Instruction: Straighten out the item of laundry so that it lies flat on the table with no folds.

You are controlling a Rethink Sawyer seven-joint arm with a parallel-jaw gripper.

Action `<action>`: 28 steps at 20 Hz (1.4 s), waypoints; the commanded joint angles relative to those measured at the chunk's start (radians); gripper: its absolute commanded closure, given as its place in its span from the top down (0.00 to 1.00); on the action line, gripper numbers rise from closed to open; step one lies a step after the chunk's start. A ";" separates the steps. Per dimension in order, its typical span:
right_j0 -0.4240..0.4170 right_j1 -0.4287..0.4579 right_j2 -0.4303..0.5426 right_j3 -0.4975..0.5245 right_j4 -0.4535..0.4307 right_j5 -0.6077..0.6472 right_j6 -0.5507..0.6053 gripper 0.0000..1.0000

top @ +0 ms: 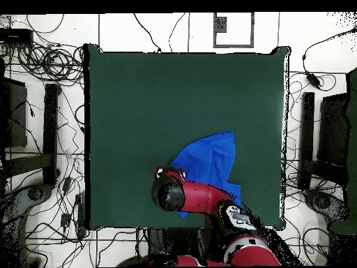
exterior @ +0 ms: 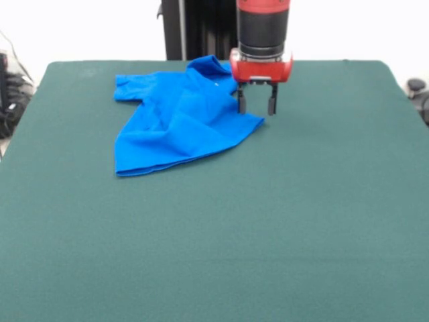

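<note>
The bright blue T-shirt [exterior: 175, 119] lies crumpled and folded over itself on the dark green table [exterior: 214, 235], in the far part near the robot's side. One sleeve sticks out at its left in the front view. In the overhead view the shirt [top: 209, 159] lies near the table's [top: 139, 98] bottom edge, partly hidden under the arm. My gripper [exterior: 255, 106] points straight down at the shirt's right corner, its two black fingers [exterior: 241, 102] apart and empty, one over the cloth's edge. In the overhead view the gripper [top: 169, 172] is mostly hidden by the arm.
Cables and dark equipment lie on the floor around the table in the overhead view [top: 42, 70]. The robot's black pedestal [exterior: 194, 30] stands behind the table's far edge. Green table surface stretches in front of the shirt.
</note>
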 commanded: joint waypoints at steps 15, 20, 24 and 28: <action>0.060 0.271 0.015 -0.161 0.038 -0.279 0.200 1.00; 0.063 0.279 0.011 -0.165 0.037 -0.286 0.197 1.00; 0.066 0.283 0.005 -0.165 0.025 -0.322 0.197 1.00; 0.070 0.281 -0.001 -0.169 0.030 -0.330 0.198 0.00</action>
